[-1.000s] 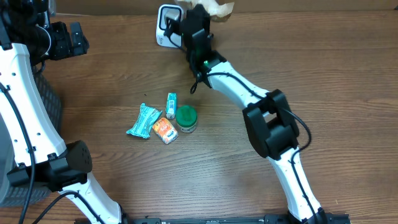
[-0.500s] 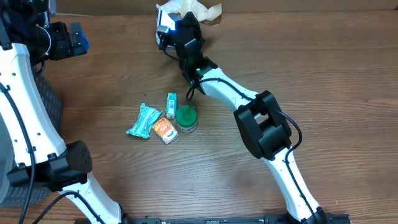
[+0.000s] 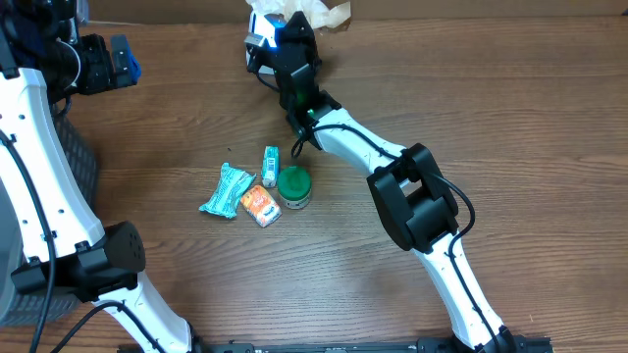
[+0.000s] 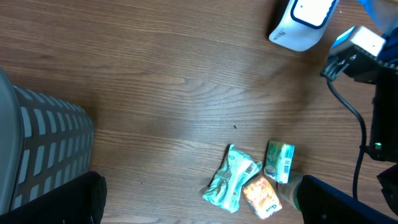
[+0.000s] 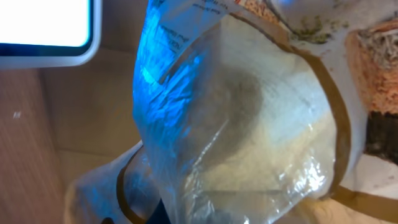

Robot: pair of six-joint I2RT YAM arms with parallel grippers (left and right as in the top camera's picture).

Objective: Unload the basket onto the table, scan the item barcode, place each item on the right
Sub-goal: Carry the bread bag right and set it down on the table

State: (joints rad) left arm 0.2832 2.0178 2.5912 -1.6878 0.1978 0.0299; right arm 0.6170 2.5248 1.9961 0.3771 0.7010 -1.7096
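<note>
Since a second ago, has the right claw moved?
Yes. The right claw shifted left with the plastic bag, now overlapping the scanner it stood beside, overhead.

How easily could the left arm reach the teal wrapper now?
Probably yes: the left hand is open, only bare table separates it from the teal wrapper, and the right arm is at the scanner.

The right gripper (image 3: 294, 31) has swung its plastic bag (image 3: 319, 13) leftward, in front of the white scanner (image 4: 303, 22) (now half hidden overhead); blue light now tints the plastic.
</note>
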